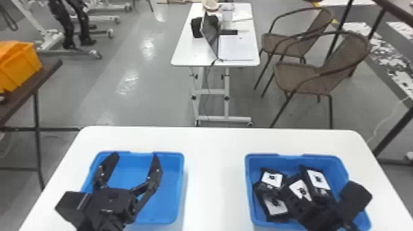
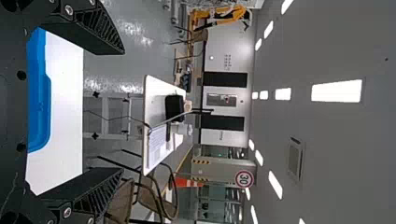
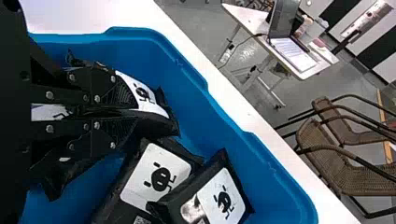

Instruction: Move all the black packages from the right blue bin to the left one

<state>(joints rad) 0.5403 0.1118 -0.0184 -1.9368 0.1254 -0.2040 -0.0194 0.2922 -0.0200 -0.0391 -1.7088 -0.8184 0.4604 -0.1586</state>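
Big shiny gray floor (image 1: 123,101), bright ceiling lights (image 2: 336,91), kinda workshop-looking room.
White table (image 1: 215,147) across the bottom of the head view, with a white desk (image 1: 184,55) at top center holding an open laptop (image 1: 212,33). Two brown chairs, one (image 1: 307,73) in front of the other (image 1: 276,43), sit upper right; an orange box (image 1: 21,64) is on a dark table (image 1: 18,95) over at the left edge. Left wrist view's got a pale wall (image 2: 226,58), a round red-rimmed sign (image 2: 244,178) and an orange cone (image 2: 187,182).
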